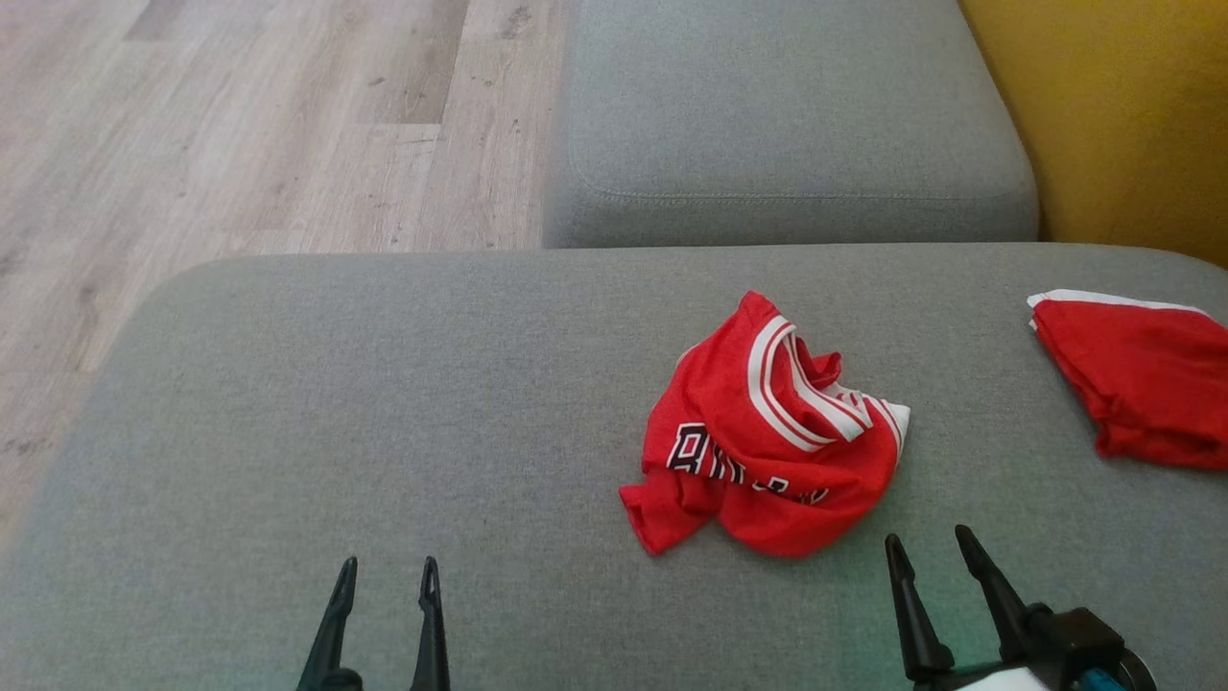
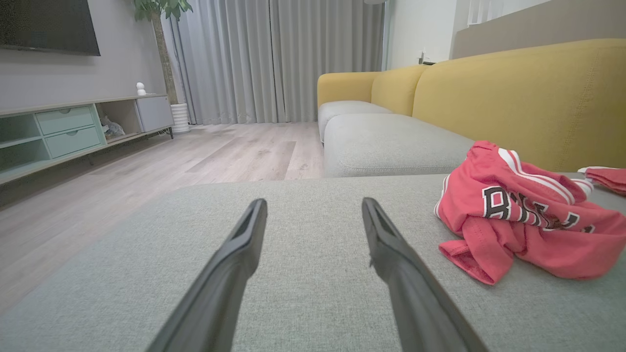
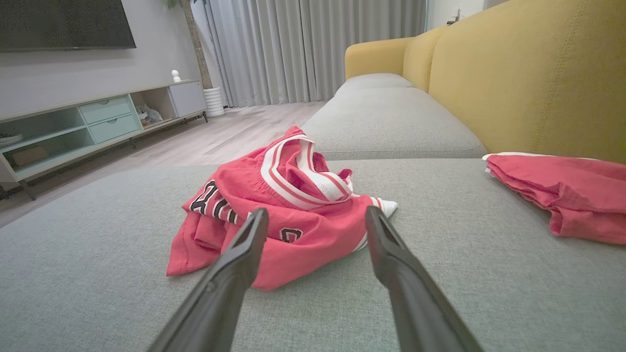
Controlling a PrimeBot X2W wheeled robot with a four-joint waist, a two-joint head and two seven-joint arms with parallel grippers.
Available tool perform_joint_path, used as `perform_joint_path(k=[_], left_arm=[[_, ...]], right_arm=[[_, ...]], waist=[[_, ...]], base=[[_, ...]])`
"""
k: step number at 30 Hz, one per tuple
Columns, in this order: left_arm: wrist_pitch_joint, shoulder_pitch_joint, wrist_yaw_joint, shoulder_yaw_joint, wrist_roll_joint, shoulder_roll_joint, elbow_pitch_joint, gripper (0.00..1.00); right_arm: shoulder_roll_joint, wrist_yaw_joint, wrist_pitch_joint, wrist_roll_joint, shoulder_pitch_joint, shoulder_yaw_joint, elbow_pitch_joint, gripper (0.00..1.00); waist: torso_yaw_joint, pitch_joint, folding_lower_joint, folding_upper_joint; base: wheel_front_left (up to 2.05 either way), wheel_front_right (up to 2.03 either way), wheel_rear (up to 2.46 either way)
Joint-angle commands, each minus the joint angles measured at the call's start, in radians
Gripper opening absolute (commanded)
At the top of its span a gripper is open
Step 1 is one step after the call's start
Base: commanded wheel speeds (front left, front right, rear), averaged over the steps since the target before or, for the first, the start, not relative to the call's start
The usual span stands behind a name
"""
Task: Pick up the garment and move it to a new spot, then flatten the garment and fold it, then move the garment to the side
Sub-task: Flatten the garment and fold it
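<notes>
Left pincer [image 1: 389, 562], right pincer [image 1: 927, 535]: long dark tapered fingers [image 1: 911, 614]; right base black, blocky.

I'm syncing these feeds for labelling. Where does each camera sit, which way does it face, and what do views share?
Head view: on the head, looking down at the grey sofa seat and crumpled red jersey; both open jaws at bottom edge.
Left wrist view: low over the seat, facing curtains and TV cabinet; open left jaws, jersey to their right.
Right wrist view: same heading; open right jaws, jersey just beyond them.
Shared: all three show the jersey and folded red garment.
</notes>
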Motion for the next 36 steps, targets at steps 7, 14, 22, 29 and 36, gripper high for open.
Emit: perform_joint_path(k=[7, 14, 22, 29, 36], left_arm=[[-0.006, -0.037, 0.013, 0.023, 0.015, -0.007, -0.02, 1.0], [-0.006, -0.079, 0.013, -0.021, 0.027, -0.007, -0.02, 1.0], [-0.006, -0.267, -0.041, -0.178, 0.052, -0.007, 0.084, 1.0], [-0.006, -0.478, -0.049, -0.329, 0.077, -0.007, 0.249, 1.0], [-0.006, -0.704, -0.023, -0.433, 0.142, -0.007, 0.478, 1.0]], right_arm=[[-0.005, -0.001, -0.004, -0.001, -0.032, 0.03, -0.026, 1.0], [-0.005, -0.001, -0.004, -0.006, -0.049, 0.048, -0.033, 1.0], [-0.005, -0.001, -0.004, -0.023, -0.075, 0.091, -0.058, 1.0], [-0.005, -0.001, -0.004, -0.024, -0.103, 0.123, -0.073, 1.0], [-0.005, -0.001, -0.004, -0.022, -0.143, 0.132, -0.083, 1.0]], waist=[[-0.009, -0.002, -0.0001, -0.0001], [-0.079, 0.024, -0.0001, -0.0001], [-0.263, 0.088, -0.0001, -0.0001], [-0.393, 0.167, -0.0001, -0.0001], [-0.443, 0.269, -0.0001, -0.0001]], base=[[0.0, 0.0, 0.0], [0.0, 0.0, 0.0], [0.0, 0.0, 0.0], [0.0, 0.0, 0.0], [0.0, 0.0, 0.0]])
